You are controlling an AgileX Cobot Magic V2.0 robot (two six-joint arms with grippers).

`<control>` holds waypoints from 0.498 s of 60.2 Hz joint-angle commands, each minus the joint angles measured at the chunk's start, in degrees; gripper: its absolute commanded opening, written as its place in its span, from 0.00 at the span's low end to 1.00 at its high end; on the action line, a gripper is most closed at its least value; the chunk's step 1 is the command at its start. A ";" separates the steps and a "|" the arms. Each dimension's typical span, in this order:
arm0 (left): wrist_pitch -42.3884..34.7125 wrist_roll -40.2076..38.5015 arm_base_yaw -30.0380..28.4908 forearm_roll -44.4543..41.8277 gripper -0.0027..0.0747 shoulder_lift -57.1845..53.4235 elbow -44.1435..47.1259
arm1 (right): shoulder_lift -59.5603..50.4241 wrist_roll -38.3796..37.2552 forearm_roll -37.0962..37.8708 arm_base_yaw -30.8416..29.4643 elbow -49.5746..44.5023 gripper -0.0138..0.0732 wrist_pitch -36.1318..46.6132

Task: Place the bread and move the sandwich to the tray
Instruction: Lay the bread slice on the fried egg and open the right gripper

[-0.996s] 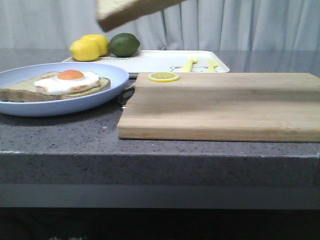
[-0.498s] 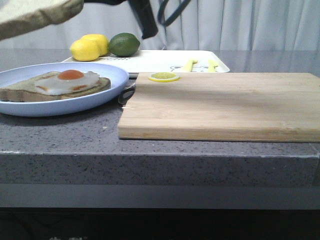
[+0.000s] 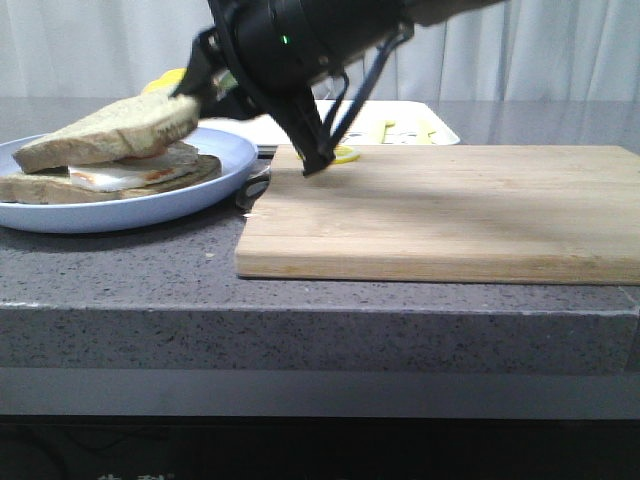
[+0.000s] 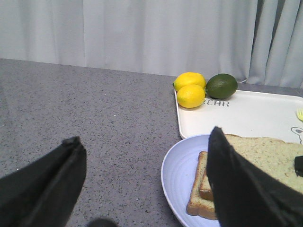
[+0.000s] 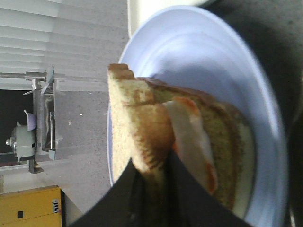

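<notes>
Over the round pale-blue plate [image 3: 215, 180], the right gripper [image 3: 190, 92], pinching the thick tan brown-crusted bread slice [image 3: 110, 128], has lowered it from high up onto the white fried egg [image 3: 105, 177]; the left gripper's [image 4: 142, 184] fingers are spread, empty.

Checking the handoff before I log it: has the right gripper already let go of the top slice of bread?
No, the right gripper is clamped on the edge of the bread over the fried egg.
</notes>
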State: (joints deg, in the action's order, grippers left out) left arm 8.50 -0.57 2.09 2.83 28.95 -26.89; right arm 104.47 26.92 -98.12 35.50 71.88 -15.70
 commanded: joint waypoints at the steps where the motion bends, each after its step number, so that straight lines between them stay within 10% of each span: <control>1: -4.63 0.10 -0.09 -0.01 0.70 0.59 -1.89 | -2.85 0.12 -1.63 0.08 1.07 0.07 -1.74; 19: -4.63 0.10 -0.09 -0.01 0.70 0.59 -1.89 | -2.85 0.12 -1.63 0.08 1.13 0.08 -2.01; 30: -4.63 0.10 -0.09 -0.01 0.70 0.59 -1.89 | -2.85 0.38 -1.58 0.08 1.13 0.29 -3.74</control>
State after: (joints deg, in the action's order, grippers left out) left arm 8.50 -0.57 2.09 2.83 28.95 -26.89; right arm 104.71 26.91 -98.60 35.50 71.62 -16.34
